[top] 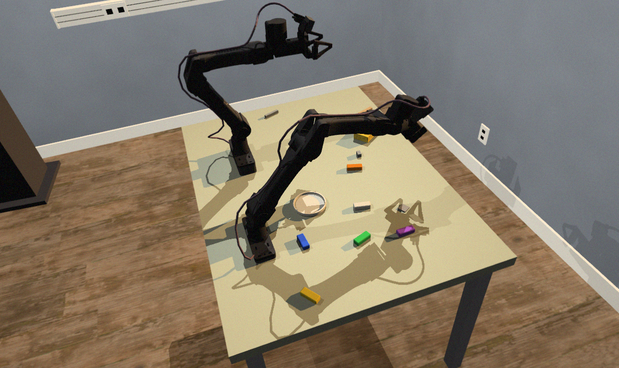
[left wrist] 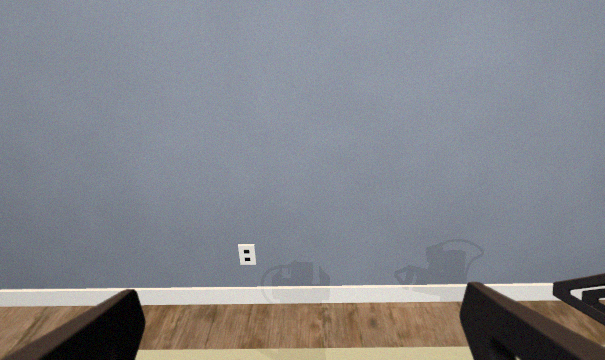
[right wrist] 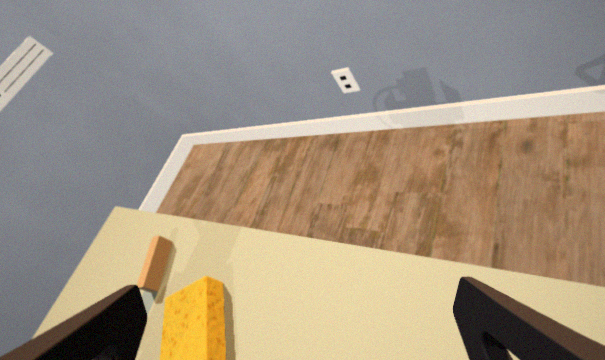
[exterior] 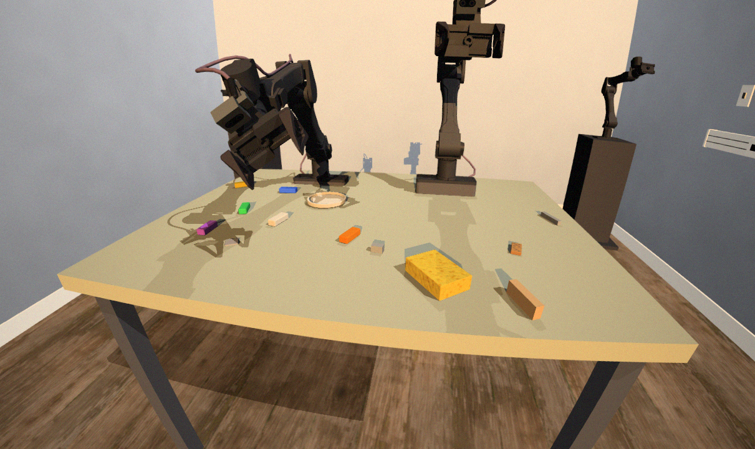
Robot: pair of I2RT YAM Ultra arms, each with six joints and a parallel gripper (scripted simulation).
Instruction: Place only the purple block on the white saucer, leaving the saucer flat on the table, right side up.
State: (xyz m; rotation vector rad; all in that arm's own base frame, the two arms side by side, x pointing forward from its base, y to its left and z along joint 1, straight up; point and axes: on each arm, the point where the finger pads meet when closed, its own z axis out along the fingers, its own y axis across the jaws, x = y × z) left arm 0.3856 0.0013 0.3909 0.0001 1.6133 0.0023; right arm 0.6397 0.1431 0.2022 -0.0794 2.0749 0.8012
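Left gripper [top: 326, 40] [exterior: 469, 40] [left wrist: 302, 297] and right gripper [top: 421, 132] [exterior: 277, 169] [right wrist: 300, 296] wide open, both empty. Go right: straddle purple block's [top: 405, 230] [exterior: 206, 227] narrow width, toward counter's [top: 256, 329] [exterior: 313, 290] [left wrist: 182, 354] [right wrist: 332, 300] far right corner.

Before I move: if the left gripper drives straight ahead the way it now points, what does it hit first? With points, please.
Probably the blue-grey wall [top: 508, 59] [left wrist: 302, 150] [right wrist: 262, 50]. Nothing shows between it and the left gripper [top: 326, 40] [exterior: 470, 40] [left wrist: 302, 301], though its exact height and the depth are unclear.
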